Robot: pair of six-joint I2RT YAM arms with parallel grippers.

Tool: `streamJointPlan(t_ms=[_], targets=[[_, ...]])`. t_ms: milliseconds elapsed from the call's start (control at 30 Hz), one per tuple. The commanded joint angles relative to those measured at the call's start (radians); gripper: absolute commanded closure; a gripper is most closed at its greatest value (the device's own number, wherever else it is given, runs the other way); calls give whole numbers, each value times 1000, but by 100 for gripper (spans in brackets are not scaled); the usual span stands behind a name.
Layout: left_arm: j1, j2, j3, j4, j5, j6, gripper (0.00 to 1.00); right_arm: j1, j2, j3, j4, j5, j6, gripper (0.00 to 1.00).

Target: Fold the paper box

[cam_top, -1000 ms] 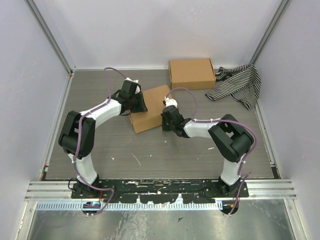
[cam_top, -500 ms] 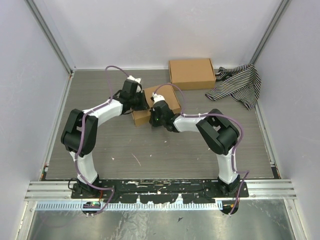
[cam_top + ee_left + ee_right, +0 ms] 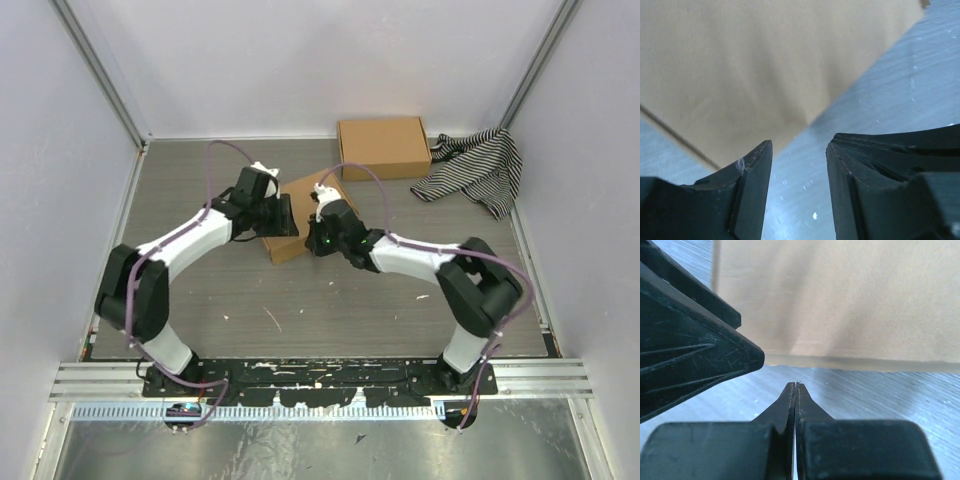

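Note:
The paper box (image 3: 303, 192) is a flat, closed brown cardboard shape in the middle of the table, lying at an angle. My left gripper (image 3: 283, 216) is at its left side. In the left wrist view the left gripper (image 3: 799, 150) is open and empty, with the box (image 3: 765, 65) just beyond the fingertips. My right gripper (image 3: 314, 232) is at the box's near right side. In the right wrist view the right gripper (image 3: 796, 385) is shut and empty, just short of the box's edge (image 3: 850, 305). A left finger (image 3: 690, 345) shows at the left of that view.
A second, fully formed brown cardboard box (image 3: 384, 146) stands at the back of the table. A black-and-white striped cloth (image 3: 475, 170) lies at the back right. White walls with metal rails enclose the table on three sides.
My right gripper has risen a little, staying at the box's near right side. My left arm has stretched out, its gripper staying at the box's left side. The box has barely shifted.

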Motion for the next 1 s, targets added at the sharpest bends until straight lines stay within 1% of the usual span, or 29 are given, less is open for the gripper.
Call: streamJointPlan(t_ms=[0, 67, 100, 133, 167, 200, 267, 300, 367, 433, 567, 633, 700, 800, 900, 967], targets=[[-5, -195, 22, -190, -42, 5, 43, 25, -230, -20, -40, 22, -32, 98], [-5, -270, 18, -251, -98, -7, 38, 23, -314, -21, -92, 98, -35, 97], [-4, -304, 7, -280, -147, -23, 35, 16, -335, -8, -125, 172, -36, 84], [-3, -335, -9, -308, -192, -37, 33, 1, -338, 21, -175, 242, -29, 64], [-3, -369, -28, -328, -224, -48, 32, -42, -331, 62, -232, 275, -19, 48], [-2, -401, -53, -346, -248, -62, 31, -81, -317, 103, -294, 250, -13, 44], [-2, -483, -113, -368, -268, -82, 30, -128, -305, 152, -370, 142, -15, 39], [-2, -518, -147, -372, -276, -93, 28, -136, -307, 158, -384, 142, -25, 38], [-1, -592, -208, -399, -293, -117, 27, -150, -315, 159, -398, 184, -37, 37], [0, -664, -265, -413, -298, -127, 26, -188, -298, 177, -390, 188, -55, 37], [0, -766, -298, -476, -337, -128, 25, -311, -151, 292, -420, 130, -32, 41], [0, -796, -294, -521, -343, -116, 26, -352, -57, 352, -445, 138, 0, 44], [-3, -827, -292, -576, -359, -119, 26, -362, 7, 390, -457, 183, 18, 47], [-5, -889, -288, -587, -315, -135, 27, -363, 88, 438, -470, 221, 25, 50], [-5, -938, -292, -598, -327, -150, 27, -364, 157, 479, -482, 222, 21, 52], [-6, -956, -297, -594, -339, -152, 27, -362, 194, 494, -484, 175, 15, 54]])
